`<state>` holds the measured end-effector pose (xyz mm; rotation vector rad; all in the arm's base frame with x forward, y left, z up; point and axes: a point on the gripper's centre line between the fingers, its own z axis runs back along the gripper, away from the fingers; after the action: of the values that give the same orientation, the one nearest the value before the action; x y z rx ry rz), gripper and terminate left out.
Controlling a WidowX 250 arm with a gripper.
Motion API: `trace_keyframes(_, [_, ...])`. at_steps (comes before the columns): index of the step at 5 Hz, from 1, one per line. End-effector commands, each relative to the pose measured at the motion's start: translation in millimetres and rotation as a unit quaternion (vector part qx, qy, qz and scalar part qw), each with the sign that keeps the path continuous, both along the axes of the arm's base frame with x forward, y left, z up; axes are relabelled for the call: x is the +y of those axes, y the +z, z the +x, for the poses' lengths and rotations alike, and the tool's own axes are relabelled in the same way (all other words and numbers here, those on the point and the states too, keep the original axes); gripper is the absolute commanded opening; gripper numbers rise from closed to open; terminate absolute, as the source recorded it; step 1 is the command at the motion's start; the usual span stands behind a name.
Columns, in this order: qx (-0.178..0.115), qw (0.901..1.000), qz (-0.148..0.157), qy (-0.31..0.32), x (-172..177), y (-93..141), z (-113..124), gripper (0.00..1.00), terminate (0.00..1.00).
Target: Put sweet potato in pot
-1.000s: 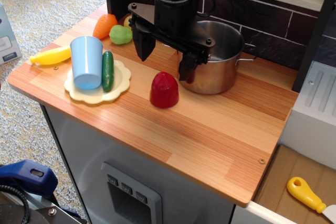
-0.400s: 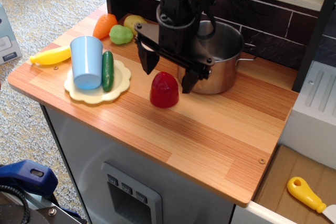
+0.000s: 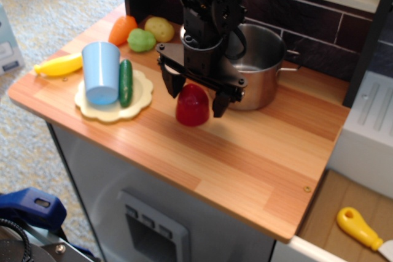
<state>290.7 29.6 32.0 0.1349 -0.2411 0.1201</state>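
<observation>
The sweet potato point(image 3: 192, 105) is a glossy deep-red dome standing on the wooden counter just left of the pot. The pot point(image 3: 261, 72) is a shiny steel pot with loop handles, behind and to the right of it. My black gripper point(image 3: 195, 97) hangs open directly over the sweet potato, one finger on its left and one on its right. The fingertips reach down beside the dome's upper half. I cannot tell whether they touch it.
A cream plate point(image 3: 142, 93) holds a light-blue cup point(image 3: 101, 72) and a green cucumber point(image 3: 126, 82). A yellow banana point(image 3: 60, 65), an orange carrot-like toy point(image 3: 122, 29), a green toy point(image 3: 141, 40) and a yellowish-tan potato point(image 3: 159, 29) lie at the back left. A dark tiled wall point(image 3: 319, 35) stands behind.
My gripper has come forward and down from beside the pot. Its open fingers now straddle the sweet potato. The sweet potato and pot have not moved.
</observation>
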Motion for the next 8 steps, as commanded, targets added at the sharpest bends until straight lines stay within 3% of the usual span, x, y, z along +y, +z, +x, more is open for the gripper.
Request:
trace_keyframes(1, [-0.016,0.9998,-0.008,-0.003,9,-5,9,1.00,0.00])
trace_keyframes(2, [-0.024,0.9996,-0.014,-0.001,9,-15,9,1.00,0.00])
trace_keyframes(3, [-0.029,0.9995,-0.007,0.008,4,-17,7,0.00,0.00])
trace_keyframes(4, [-0.022,0.9997,-0.001,0.012,0,-8,5,0.00,0.00])
trace_keyframes(5, [0.008,0.9994,0.028,0.018,-5,27,2,0.00,0.00])
trace_keyframes(6, [0.020,0.9968,0.076,0.015,-8,69,1,0.00,0.00])
trace_keyframes(7, [-0.012,0.9966,0.082,0.002,-14,98,6,0.00,0.00])
trace_keyframes(8, [-0.052,0.9949,0.080,-0.030,-24,117,26,0.00,0.00])
